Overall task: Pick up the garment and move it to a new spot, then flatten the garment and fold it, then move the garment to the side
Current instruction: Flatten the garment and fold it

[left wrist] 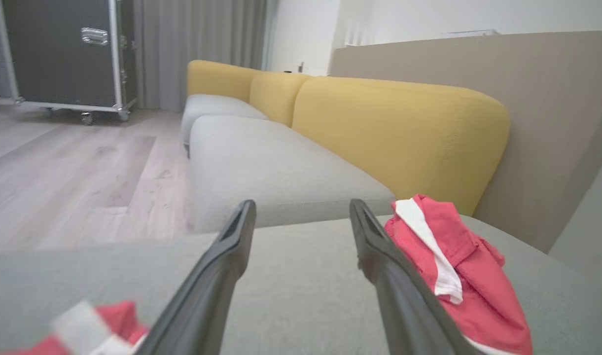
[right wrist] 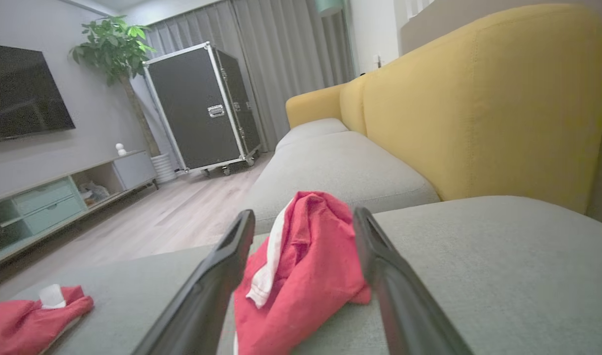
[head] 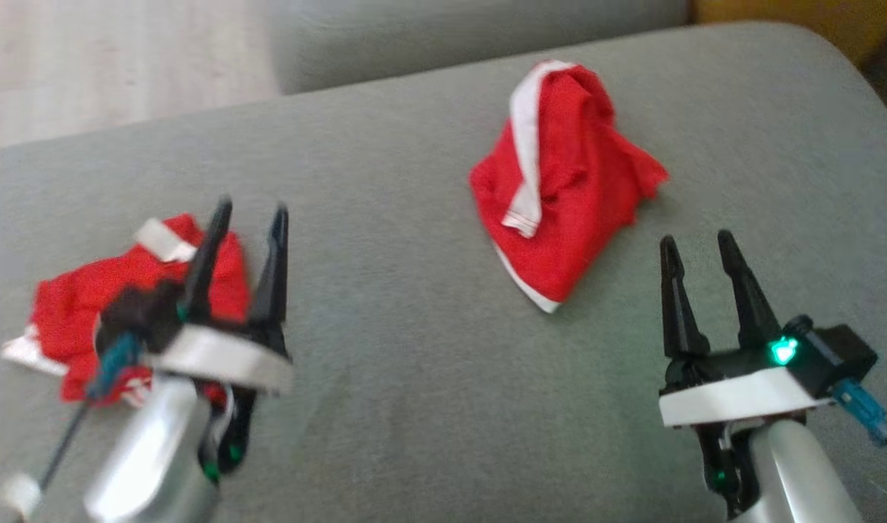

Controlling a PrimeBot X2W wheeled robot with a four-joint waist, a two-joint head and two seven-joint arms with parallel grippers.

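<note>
Left gripper (head: 253, 211) is seen with fingers spread wide, nothing held. A crumpled red garment (head: 73, 312) is laid on the grey cushion (head: 414, 327), beneath and left of those fingers; contact cannot be told. Right gripper (head: 696, 241) is also spread wide and empty. A second red garment (head: 566, 189), bunched in a heap, is found ahead of the right fingers, untouched.

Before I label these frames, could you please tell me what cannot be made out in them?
Head view: the left garment is blurred, and the left hand covers its right part.
Left wrist view: that garment is blurred and cut off by the bottom edge.
Right wrist view: the fingers of the right hand and the bottom edge hide the lower part of the right garment.
</note>
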